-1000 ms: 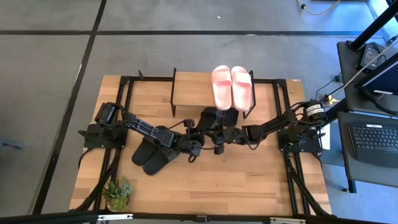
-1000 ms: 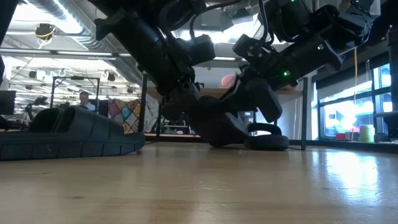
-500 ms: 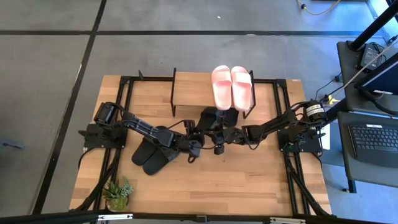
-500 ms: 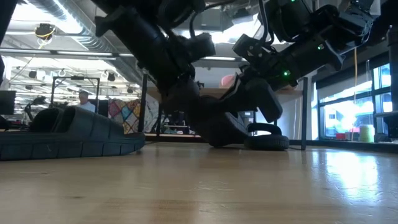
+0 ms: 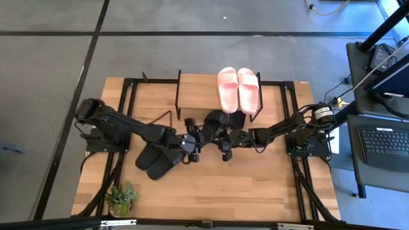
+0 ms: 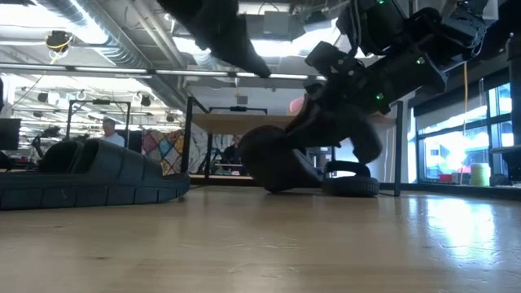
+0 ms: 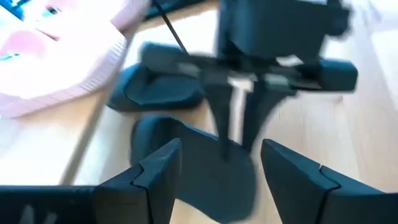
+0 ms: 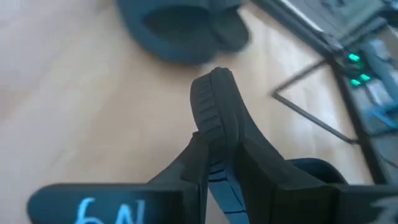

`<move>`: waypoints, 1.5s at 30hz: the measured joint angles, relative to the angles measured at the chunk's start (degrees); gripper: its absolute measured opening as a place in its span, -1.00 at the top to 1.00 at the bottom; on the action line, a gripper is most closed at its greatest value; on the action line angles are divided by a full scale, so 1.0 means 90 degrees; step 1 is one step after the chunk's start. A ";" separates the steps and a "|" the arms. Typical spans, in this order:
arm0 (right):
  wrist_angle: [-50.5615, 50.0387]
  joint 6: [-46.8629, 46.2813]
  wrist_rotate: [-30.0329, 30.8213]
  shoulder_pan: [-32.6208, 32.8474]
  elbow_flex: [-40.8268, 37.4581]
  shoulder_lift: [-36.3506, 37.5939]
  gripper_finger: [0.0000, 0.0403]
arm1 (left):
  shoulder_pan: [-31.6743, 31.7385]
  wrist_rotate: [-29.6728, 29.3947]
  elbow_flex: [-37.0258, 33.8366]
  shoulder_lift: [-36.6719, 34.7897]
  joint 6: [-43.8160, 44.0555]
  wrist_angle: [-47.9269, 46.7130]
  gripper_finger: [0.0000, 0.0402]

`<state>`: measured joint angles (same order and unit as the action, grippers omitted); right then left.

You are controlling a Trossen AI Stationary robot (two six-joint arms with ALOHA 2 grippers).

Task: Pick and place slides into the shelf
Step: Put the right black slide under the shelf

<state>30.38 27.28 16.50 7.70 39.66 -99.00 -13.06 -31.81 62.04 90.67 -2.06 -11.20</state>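
2 pink slides [image 5: 238, 89] on shelf [image 5: 199, 88]; 4 black slides [image 5: 158, 158] below.

On the shelf [image 5: 198, 89], which has a light wooden top board and thin black frame legs, lies a pale pink pair of slides [image 5: 238, 89]. The other slides near the shelf are matte black [image 5: 158, 160]. The worktop [image 5: 255, 185] is light wood with a visible grain and black rails. Both arms and the right gripper [image 5: 225, 144] are dark, almost black. At the worktop corner far from the shelf stands a green plant [image 5: 121, 198].
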 joint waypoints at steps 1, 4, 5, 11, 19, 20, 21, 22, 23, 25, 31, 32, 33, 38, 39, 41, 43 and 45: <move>-0.0049 0.0100 -0.0144 0.0000 0.0000 0.0004 0.66 | 0.0028 -0.0006 0.0000 -0.0084 0.0002 -0.0009 -0.05; -0.0300 0.0355 -0.0337 -0.0012 0.0000 0.0006 0.67 | 0.0107 -0.0035 0.0000 -0.0273 0.0005 -0.0093 -0.05; -0.0433 0.0474 -0.0350 -0.0029 0.0003 0.0010 0.67 | 0.0139 -0.0045 0.0000 -0.0310 0.0006 -0.0102 -0.05; -0.1276 0.0704 -0.0334 -0.0107 0.0007 0.0012 0.65 | 0.0308 -0.0049 -0.0002 -0.0307 0.0010 -0.0117 -0.05; -0.2005 0.0708 0.0153 -0.0100 0.0012 0.0022 0.64 | 0.0420 -0.0049 -0.0002 -0.0281 0.0018 -0.0137 -0.05; -0.2048 0.0728 0.0201 -0.0100 0.0012 0.0022 0.63 | 0.0420 -0.0051 -0.0002 -0.0283 0.0019 -0.0136 -0.05; -0.2092 0.0810 0.0240 -0.0102 0.0012 0.0022 0.63 | 0.0420 -0.0051 -0.0002 -0.0283 0.0019 -0.0138 -0.05; -0.2118 0.0897 0.0270 -0.0103 0.0012 0.0022 0.63 | 0.0420 -0.0051 -0.0002 -0.0281 0.0019 -0.0138 -0.05; -0.2135 0.1005 0.0284 -0.0104 0.0010 0.0022 0.63 | 0.0420 -0.0051 -0.0002 -0.0281 0.0019 -0.0136 -0.05; -0.2136 0.1181 0.0328 -0.0104 0.0010 0.0022 0.63 | 0.0419 -0.0051 -0.0002 -0.0281 0.0018 -0.0137 -0.05; -0.2212 0.1698 0.1124 -0.0123 -0.0002 0.0013 0.58 | 0.0420 -0.0054 -0.0002 -0.0281 0.0019 -0.0136 -0.05; -0.2218 0.1703 0.1151 -0.0134 -0.0002 0.0010 0.58 | 0.0420 -0.0051 -0.0002 -0.0281 0.0019 -0.0136 -0.05; -0.2216 0.1703 0.1164 -0.0134 -0.0002 0.0010 0.58 | 0.0420 -0.0051 -0.0002 -0.0281 0.0019 -0.0136 -0.05; -0.2206 0.1744 0.1170 -0.0134 -0.0002 0.0010 0.57 | 0.0420 -0.0054 -0.0002 -0.0281 0.0053 -0.0136 -0.05; -0.2206 0.1838 0.1179 -0.0134 -0.0002 0.0010 0.57 | 0.0420 -0.0054 -0.0002 -0.0281 0.0055 -0.0136 -0.05; -0.2204 0.2111 0.1260 -0.0131 -0.0005 0.0010 0.57 | 0.0420 -0.0054 -0.0002 -0.0281 0.0056 -0.0135 -0.05; -0.2201 0.2392 0.1373 -0.0131 -0.0005 0.0010 0.57 | 0.0420 -0.0054 -0.0002 -0.0281 0.0058 -0.0136 -0.05; -0.2201 0.2499 0.1420 -0.0141 -0.0007 0.0007 0.57 | 0.0420 -0.0054 -0.0002 -0.0281 0.0059 -0.0133 -0.05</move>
<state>10.57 49.78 29.28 6.43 39.59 -98.94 -9.28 -32.29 62.02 88.14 -1.53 -12.40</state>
